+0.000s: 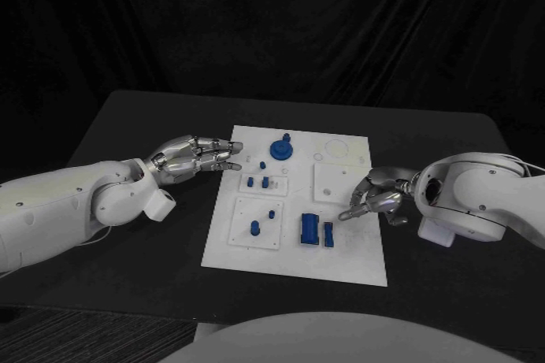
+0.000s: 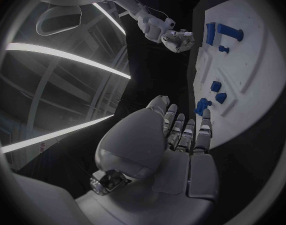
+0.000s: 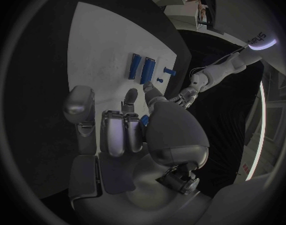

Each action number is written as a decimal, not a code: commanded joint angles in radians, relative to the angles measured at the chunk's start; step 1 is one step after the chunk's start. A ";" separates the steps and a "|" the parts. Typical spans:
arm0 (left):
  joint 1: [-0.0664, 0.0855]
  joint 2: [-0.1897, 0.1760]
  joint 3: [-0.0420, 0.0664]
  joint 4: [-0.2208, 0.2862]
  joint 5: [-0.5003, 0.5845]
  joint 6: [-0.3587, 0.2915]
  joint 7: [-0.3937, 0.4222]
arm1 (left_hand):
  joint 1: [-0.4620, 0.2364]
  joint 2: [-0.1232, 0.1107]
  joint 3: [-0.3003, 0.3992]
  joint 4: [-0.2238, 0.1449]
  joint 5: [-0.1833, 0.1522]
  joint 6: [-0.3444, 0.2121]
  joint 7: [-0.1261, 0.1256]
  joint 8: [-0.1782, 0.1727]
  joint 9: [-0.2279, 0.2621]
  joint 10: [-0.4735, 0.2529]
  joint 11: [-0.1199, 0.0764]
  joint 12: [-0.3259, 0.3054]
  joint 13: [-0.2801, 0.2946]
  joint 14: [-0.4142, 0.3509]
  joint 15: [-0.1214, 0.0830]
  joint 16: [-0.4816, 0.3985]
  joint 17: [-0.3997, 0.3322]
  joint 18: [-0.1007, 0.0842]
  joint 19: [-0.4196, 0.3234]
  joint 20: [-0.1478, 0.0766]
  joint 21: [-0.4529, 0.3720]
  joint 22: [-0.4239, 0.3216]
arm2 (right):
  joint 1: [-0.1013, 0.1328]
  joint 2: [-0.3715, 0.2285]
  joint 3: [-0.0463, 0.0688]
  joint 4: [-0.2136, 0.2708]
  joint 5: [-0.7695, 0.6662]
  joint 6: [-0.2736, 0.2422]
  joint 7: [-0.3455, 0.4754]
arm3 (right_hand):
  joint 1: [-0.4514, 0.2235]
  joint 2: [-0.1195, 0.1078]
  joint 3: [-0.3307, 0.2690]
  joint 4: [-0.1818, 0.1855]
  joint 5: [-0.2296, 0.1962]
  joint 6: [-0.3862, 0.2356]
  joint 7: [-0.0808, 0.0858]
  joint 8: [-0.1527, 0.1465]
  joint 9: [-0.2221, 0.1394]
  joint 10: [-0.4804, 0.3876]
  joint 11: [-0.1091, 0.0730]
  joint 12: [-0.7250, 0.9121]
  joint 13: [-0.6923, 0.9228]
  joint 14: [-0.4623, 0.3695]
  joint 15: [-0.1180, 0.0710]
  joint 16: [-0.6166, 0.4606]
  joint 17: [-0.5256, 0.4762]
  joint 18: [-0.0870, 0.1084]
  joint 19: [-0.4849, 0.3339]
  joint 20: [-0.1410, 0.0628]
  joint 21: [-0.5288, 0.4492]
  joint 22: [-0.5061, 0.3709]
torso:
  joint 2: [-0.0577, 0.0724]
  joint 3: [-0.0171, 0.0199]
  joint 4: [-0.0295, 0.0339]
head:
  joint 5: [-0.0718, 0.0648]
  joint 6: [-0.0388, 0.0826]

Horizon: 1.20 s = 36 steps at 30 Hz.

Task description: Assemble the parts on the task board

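Note:
The white task board point(image 1: 341, 261) lies in the middle of the black table. On it stand a round blue part point(image 1: 280, 149), several small blue parts around point(image 1: 261, 182), and two long blue blocks point(image 1: 309, 229). My left hand point(image 1: 195, 157) hovers at the board's left edge with its fingers stretched out and nothing in them; in the left wrist view its fingertips point(image 2: 204, 116) reach close to a blue part point(image 2: 202, 105). My right hand point(image 1: 375, 196) sits curled at the board's right edge. In the right wrist view a small blue part point(image 3: 145, 119) shows on the board below, between its thumb and fingers, which hold nothing.
Bare black table surrounds the board on every side. The board's right half carries a raised white square plate point(image 1: 339, 180) and pale ring outlines point(image 1: 337, 150) near the far corner. The right wrist view shows the two blue blocks point(image 3: 142, 68) beyond the fingers.

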 commanded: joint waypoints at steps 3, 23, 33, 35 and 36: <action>-0.001 0.003 0.001 0.000 0.005 0.010 0.013 | -0.003 -0.007 0.008 0.000 0.006 -0.001 0.002 0.001 0.000 0.001 0.004 0.001 0.000 0.002 0.006 0.006 -0.001 0.011 0.002 0.000 0.005 0.000 | -0.024 0.010 0.000 -0.001 -0.137 0.066 0.008 | 0.032 -0.009 -0.013 0.010 -0.029 0.080 -0.009 0.194 0.151 0.104 -0.012 0.004 0.263 0.057 -0.010 0.000 0.001 0.012 -0.002 -0.007 -0.011 0.108 | 0.000 -0.0001 0.0003 | -0.001 0.000; -0.004 0.001 0.001 0.000 0.005 0.016 0.011 | -0.004 -0.005 0.014 -0.001 0.008 -0.002 0.002 0.001 0.000 0.001 0.005 0.001 0.000 0.001 0.007 0.006 -0.001 0.011 0.001 0.000 0.005 -0.003 | -0.085 0.050 0.000 -0.017 -0.156 0.101 -0.020 | -0.025 -0.041 -0.065 0.128 -0.049 0.328 -0.031 0.549 0.347 0.104 -0.030 0.004 0.263 0.056 -0.024 -0.002 -0.003 0.013 -0.002 -0.020 -0.023 0.106 | -0.001 -0.0007 0.0012 | -0.003 0.000; -0.004 0.000 0.001 0.000 0.005 0.016 0.009 | -0.004 -0.004 0.018 -0.002 0.008 -0.001 0.003 0.001 0.000 0.001 0.005 0.001 0.000 0.001 0.007 0.006 -0.001 0.011 0.001 0.001 0.005 -0.003 | -0.091 0.060 -0.001 -0.024 -0.156 0.090 -0.029 | -0.026 -0.033 -0.069 0.134 -0.048 0.329 -0.032 0.552 0.347 0.104 -0.031 0.004 0.263 0.055 -0.025 -0.003 -0.004 0.014 -0.003 -0.021 -0.025 0.106 | 0.000 0.0001 0.0005 | -0.002 0.000; -0.004 0.000 0.001 0.001 0.005 0.016 0.009 | -0.004 -0.004 0.018 -0.002 0.008 -0.001 0.003 0.001 0.000 0.001 0.005 0.001 0.000 0.001 0.007 0.006 -0.001 0.011 0.001 0.001 0.005 -0.003 | -0.091 0.062 -0.001 -0.025 -0.156 0.086 -0.031 | -0.028 -0.028 -0.071 0.138 -0.048 0.329 -0.032 0.554 0.347 0.104 -0.031 0.004 0.263 0.055 -0.025 -0.003 -0.004 0.014 -0.003 -0.021 -0.026 0.106 | 0.000 -0.0001 0.0013 | -0.002 0.000; -0.004 0.000 0.001 0.001 0.005 0.016 0.009 | -0.004 -0.004 0.018 -0.002 0.008 -0.001 0.003 0.001 0.000 0.001 0.005 0.001 0.000 0.001 0.007 0.006 -0.001 0.011 0.001 0.001 0.005 -0.003 | -0.091 0.063 -0.001 -0.026 -0.156 0.085 -0.032 | -0.029 -0.027 -0.072 0.139 -0.048 0.329 -0.033 0.554 0.347 0.104 -0.031 0.004 0.263 0.055 -0.025 -0.003 -0.005 0.014 -0.003 -0.021 -0.026 0.106 | 0.000 -0.0001 0.0015 | -0.002 0.000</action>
